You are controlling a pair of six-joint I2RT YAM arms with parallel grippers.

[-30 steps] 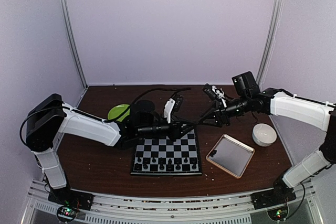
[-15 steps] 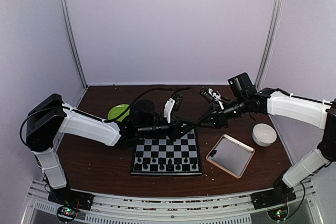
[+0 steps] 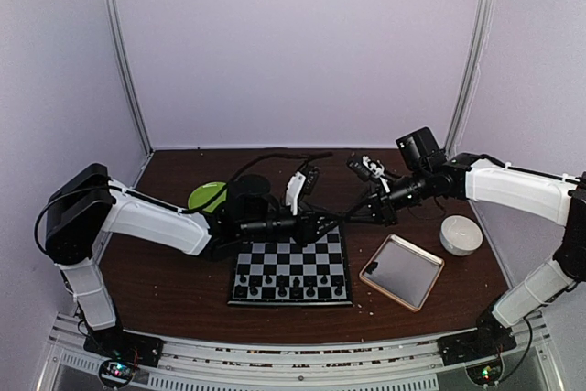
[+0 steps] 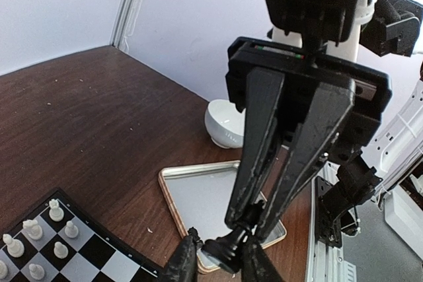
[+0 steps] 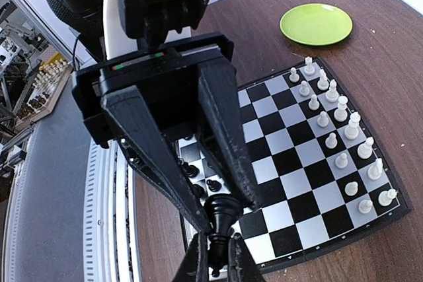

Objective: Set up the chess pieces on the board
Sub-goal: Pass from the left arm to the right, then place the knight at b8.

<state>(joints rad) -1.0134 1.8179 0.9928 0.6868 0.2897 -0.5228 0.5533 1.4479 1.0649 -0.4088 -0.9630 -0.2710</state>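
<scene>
Above the board's far right corner my two grippers meet on one black chess piece. My right gripper is shut on the slim upper part of that piece. My left gripper flanks its round base, with the fingers slightly parted and a thin gap on one side. In the top view the left gripper and right gripper point at each other. White chess pieces fill the board's far rows. Several black chess pieces stand on its near rows.
A tan-rimmed metal tray lies right of the board, behind the held piece in the left wrist view. A white bowl sits beyond the tray. A green plate lies at the back left, next to my left arm's dark wrist.
My right gripper shut on the black piece. The left fingers have eased apart around its base.
</scene>
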